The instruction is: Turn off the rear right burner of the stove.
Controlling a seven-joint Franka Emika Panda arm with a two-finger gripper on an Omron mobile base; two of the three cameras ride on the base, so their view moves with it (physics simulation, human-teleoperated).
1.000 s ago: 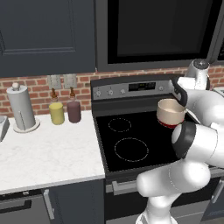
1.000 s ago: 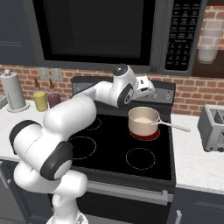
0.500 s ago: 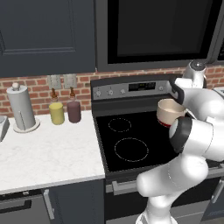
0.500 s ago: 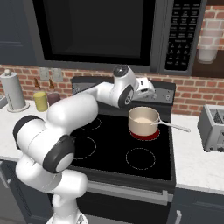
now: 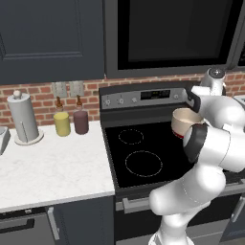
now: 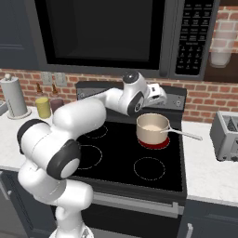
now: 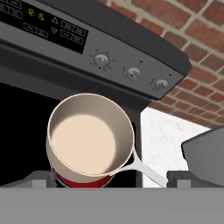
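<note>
The stove (image 5: 143,162) is a black glass-top range with white rings and a grey back panel (image 7: 65,43). The rear right burner (image 6: 155,144) glows red under a beige saucepan (image 6: 151,126) whose handle points right. In the hand view the red patch (image 7: 83,180) peeks from beneath the saucepan (image 7: 87,138). Three round knobs (image 7: 132,73) sit on the panel's right end, past the dark display. My gripper (image 6: 159,94) hovers above the saucepan, close to the panel's right end. It is open (image 7: 113,178) and holds nothing.
A microwave (image 6: 107,32) hangs low over the stove. A toaster (image 6: 226,135) stands on the counter to the right. On the left counter are a paper towel roll (image 5: 23,117), a yellow bottle (image 5: 61,122) and a dark bottle (image 5: 80,119).
The arm's elbow has shifted slightly; the hand stays above the saucepan near the panel, jaws still wide.
</note>
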